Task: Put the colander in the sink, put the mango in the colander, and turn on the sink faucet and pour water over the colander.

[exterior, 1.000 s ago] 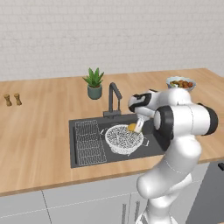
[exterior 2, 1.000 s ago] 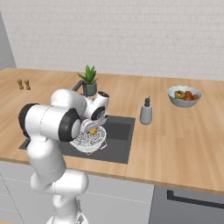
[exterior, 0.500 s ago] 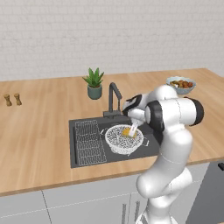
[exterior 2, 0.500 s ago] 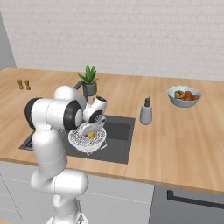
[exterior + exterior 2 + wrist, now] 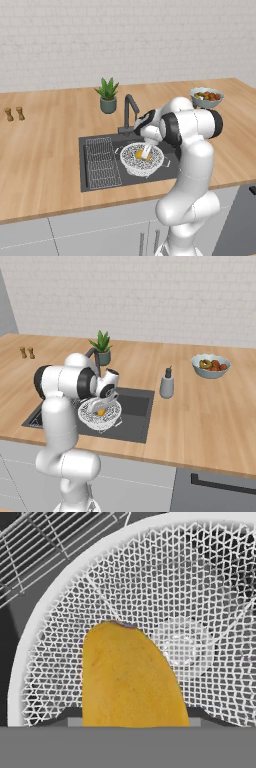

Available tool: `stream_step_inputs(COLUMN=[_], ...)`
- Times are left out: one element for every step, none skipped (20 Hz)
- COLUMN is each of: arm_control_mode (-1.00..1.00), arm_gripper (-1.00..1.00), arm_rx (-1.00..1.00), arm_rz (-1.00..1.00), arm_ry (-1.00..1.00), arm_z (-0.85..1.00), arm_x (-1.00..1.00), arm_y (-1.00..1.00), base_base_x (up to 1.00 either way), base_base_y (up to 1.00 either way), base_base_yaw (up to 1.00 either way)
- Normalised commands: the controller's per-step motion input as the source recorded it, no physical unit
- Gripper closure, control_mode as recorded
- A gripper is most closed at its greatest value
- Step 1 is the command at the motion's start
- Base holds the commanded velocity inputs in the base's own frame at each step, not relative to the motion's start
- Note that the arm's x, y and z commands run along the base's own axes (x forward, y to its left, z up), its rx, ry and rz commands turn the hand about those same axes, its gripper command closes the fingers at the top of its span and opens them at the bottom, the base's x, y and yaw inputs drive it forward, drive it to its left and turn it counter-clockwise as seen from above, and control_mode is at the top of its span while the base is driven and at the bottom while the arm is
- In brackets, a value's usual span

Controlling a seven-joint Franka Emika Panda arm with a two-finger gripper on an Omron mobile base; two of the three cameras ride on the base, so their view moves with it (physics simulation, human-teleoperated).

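The mango (image 5: 131,677) is held by the end effector (image 5: 145,154) just inside the colander (image 5: 129,160), which is seated in the sink (image 5: 95,180) beside the wire rack (image 5: 102,163).

mango (image 5: 130,677) yellow-orange | colander (image 5: 200,602) white mesh, frame centre | sink (image 5: 100,182) dark grey | wire rack (image 5: 45,547) grey grid, upper left | counter (image 5: 45,150) light wood grain
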Motion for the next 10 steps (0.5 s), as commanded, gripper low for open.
stream_step_inputs(arm_control_mode=[-1.0,-1.0,-1.0,-1.0,-1.0,-1.0,-1.0,-1.0,-1.0,-1.0], arm_gripper=[1.0,1.0,1.0,1.0,1.0,1.0,1.0,1.0,1.0,1.0], arm_rx=[0.0,0.0,-0.03,-0.03,-0.04,-0.07,-0.08,-0.08,-0.08,-0.08], arm_rz=[0.0,0.0,0.0,0.0,0.0,0.0,0.0,0.0,0.0,0.0], arm_ry=[0.05,0.07,0.04,0.03,0.03,0.01,0.0,0.0,0.0,0.0], arm_z=[-0.21,-0.24,-0.23,-0.24,-0.25,-0.24,-0.26,-0.23,-0.21,-0.15], arm_x=[0.13,0.12,0.08,0.06,0.07,0.06,0.05,0.05,0.04,0.02], arm_y=[0.1,0.1,0.05,0.03,0.01,0.01,0.01,0.0,0.0,0.0], base_base_x=[0.0,0.0,0.0,0.0,0.0,0.0,0.0,0.0,0.0,0.0], base_base_y=[0.0,0.0,0.0,0.0,0.0,0.0,0.0,0.0,0.0,0.0], base_base_yaw=[0.0,0.0,0.0,0.0,0.0,0.0,0.0,0.0,0.0,0.0])
